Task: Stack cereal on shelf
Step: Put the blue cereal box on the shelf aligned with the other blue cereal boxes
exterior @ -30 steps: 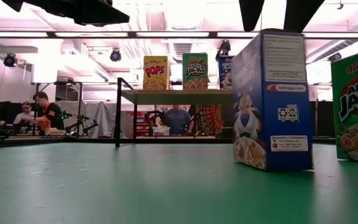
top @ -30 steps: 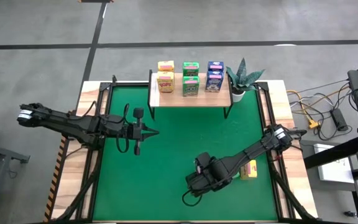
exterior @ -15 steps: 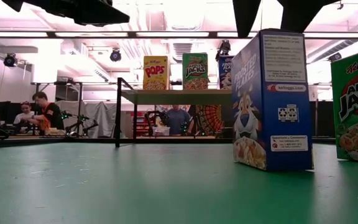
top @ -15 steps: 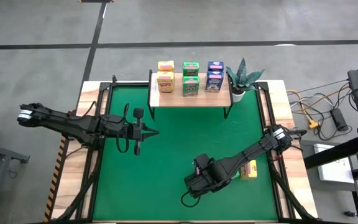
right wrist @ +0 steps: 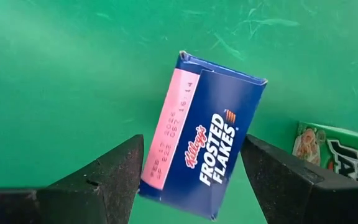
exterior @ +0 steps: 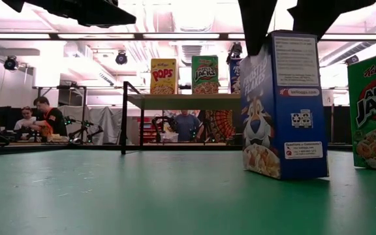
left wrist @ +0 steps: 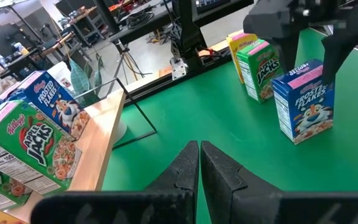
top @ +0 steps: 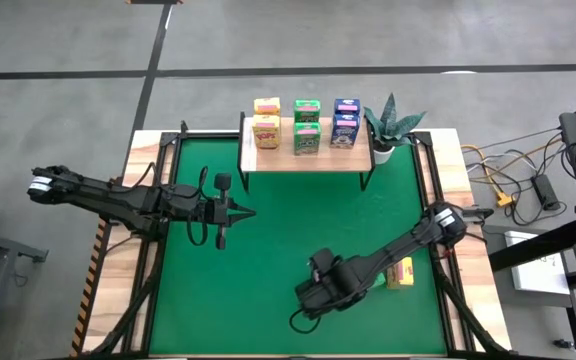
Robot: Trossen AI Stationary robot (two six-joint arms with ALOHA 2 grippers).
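1. The right gripper (right wrist: 191, 180) hangs over the Frosted Flakes box (right wrist: 204, 140), which stands upright on the green mat (top: 278, 230) near the table's front edge. Its fingers are spread, one on each side of the box top and clear of it.
2. Risk: the box sits skewed between the fingers. I judge that closing as is would pinch it across its corners, so it may twist, slip or tip.
3. Risk: an Apple Jacks box (left wrist: 258, 70) and a yellow box (left wrist: 240, 41) stand just beside it. A wide finger coming down could knock the green one.
4. The left gripper (left wrist: 199, 163) waits over the mat's left half, its fingers pressed together.
5. Only the right wrist view shows the skew. The low view and the left wrist view show the blue box standing flat on its base.
6. The high view shows the shelf (top: 306, 158) at the far edge, carrying two yellow, two green and two blue boxes beside a potted plant (top: 392, 125). There the right arm hides the blue box.
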